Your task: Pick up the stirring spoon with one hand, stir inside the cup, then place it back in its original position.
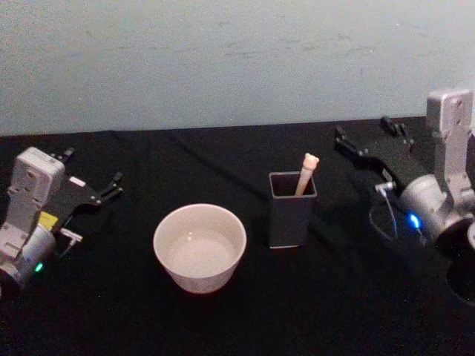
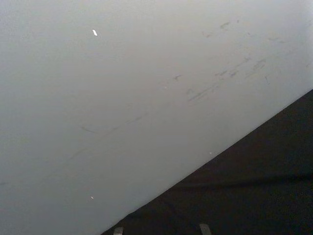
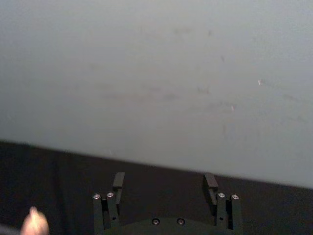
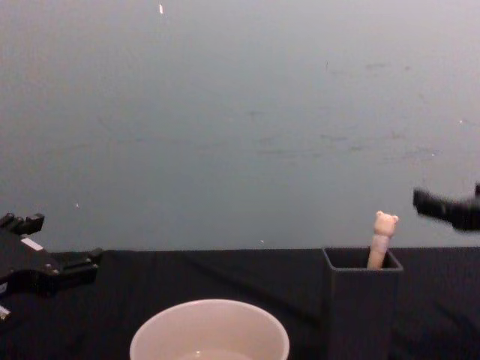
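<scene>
From the head view the whole layout reads plainly: a cream-white cup [image 1: 200, 248] sits on the black tablecloth [image 1: 223, 163], and just to its right, apart from it, stands the dark grey square holder [image 1: 292, 210] with the stirring spoon [image 1: 306, 174] upright inside, leaning toward the holder's right wall, only the beige handle showing above the rim. The chest view adds what the head view cannot resolve, the small bear head topping the spoon [image 4: 382, 238], and shows the holder [image 4: 363, 307] taller than the cup [image 4: 210, 330]. The left gripper [image 1: 115, 185] rests low at the table's left, well apart from the cup, its dark fingers spread wide. The right gripper [image 1: 371, 139] hovers to the right of the holder and farther back, fingers wide; its own wrist view shows the two fingertips [image 3: 211, 182] well apart with nothing between them, facing the pale wall [image 3: 156, 73], the bear head a blur [image 3: 34, 223] at the corner.
</scene>
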You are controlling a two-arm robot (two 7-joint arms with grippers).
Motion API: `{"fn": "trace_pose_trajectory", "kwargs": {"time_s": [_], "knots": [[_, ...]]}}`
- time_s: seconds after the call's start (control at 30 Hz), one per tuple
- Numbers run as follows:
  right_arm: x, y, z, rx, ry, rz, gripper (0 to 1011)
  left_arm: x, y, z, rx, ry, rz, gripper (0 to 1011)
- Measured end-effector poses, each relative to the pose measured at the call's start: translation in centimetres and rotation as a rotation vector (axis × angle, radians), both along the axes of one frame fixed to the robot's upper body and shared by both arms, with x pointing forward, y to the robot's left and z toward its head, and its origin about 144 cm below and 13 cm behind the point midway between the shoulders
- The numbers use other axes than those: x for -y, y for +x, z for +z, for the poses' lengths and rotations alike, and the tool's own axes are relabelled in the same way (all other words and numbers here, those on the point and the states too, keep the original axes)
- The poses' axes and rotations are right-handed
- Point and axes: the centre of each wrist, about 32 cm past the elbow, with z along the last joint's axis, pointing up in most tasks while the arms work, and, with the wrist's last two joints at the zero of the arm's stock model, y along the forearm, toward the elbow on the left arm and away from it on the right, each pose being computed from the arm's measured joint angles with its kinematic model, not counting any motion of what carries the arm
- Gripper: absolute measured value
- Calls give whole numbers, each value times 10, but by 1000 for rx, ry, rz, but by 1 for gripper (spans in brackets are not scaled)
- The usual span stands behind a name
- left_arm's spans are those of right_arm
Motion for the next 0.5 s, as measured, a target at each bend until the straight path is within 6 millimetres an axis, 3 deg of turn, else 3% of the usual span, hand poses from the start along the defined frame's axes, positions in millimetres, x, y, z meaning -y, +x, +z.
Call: {"fn": "trace_pose_trajectory", "kwargs": {"time_s": [0.27, 0.5], "knots": [[4, -17, -31, -63, -86, -3, 1003, 0, 0, 0, 0, 0, 0, 1001], [4, -17, -38, -89, -96, -1, 1003, 0, 0, 0, 0, 0, 0, 1001]]}}
